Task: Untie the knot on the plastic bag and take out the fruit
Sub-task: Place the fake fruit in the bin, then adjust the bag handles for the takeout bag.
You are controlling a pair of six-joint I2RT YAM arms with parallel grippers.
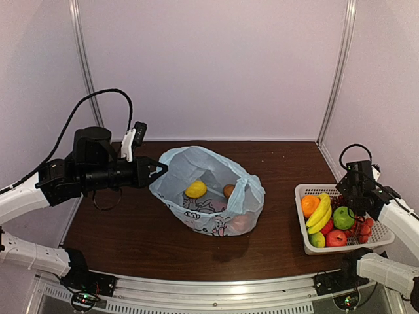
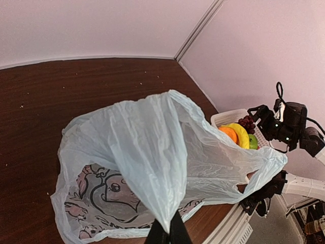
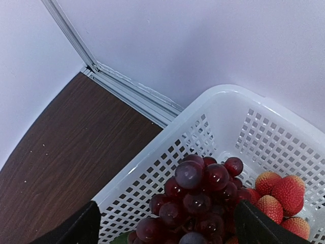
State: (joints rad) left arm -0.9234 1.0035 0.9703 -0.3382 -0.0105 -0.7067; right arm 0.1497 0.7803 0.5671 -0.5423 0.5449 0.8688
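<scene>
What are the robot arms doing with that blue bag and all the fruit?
The left gripper is pinching the edge of the plastic bag and holding its mouth open. The bag is untied, and a lemon and a brown fruit lie inside. The right gripper is open over the white basket, right above the grapes. A banana and an orange are in the basket too.
</scene>
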